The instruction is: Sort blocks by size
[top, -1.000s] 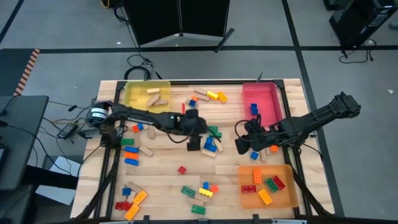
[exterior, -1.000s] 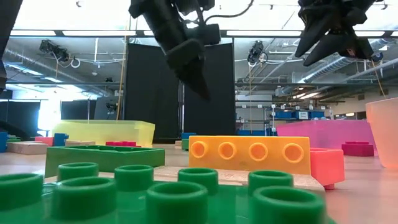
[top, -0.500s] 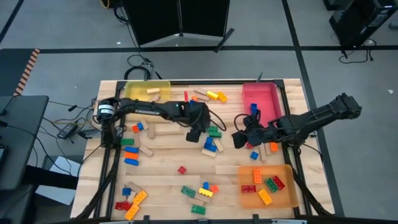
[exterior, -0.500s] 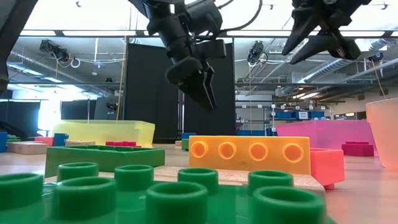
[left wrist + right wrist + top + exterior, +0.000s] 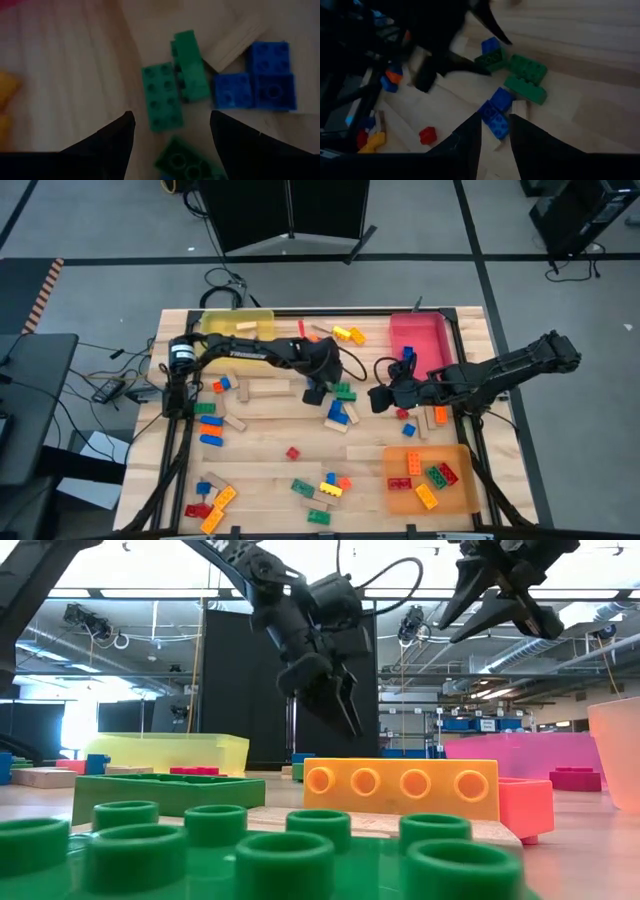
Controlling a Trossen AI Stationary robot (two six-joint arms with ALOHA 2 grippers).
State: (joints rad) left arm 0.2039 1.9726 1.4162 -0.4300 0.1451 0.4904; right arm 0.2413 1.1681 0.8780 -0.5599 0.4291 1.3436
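Over the middle of the wooden table (image 5: 260, 450), the left arm is reaching farther toward the far side than a second ago, and its left gripper (image 5: 314, 391) is now hanging just above the cluster of green bricks (image 5: 343, 392) and blue bricks (image 5: 338, 414), jaws spread with nothing between them; in its own wrist view the fingers are framing a green brick (image 5: 161, 96) that is lying flat on the wood. That is looking like the approach to a pick, not yet a grasp. The right gripper (image 5: 381, 397) is drifting in from the right side toward the same cluster, its jaws staying mostly closed over the last second and holding nothing that shows. The yellow tray and the orange tray (image 5: 432, 477) are each holding a few pieces already, the pink tray just one blue brick, but most blocks are lying scattered across the table, so the sorting is looking well short of finished. Smallest, a red brick (image 5: 293, 452) is sitting alone near the centre, untouched.
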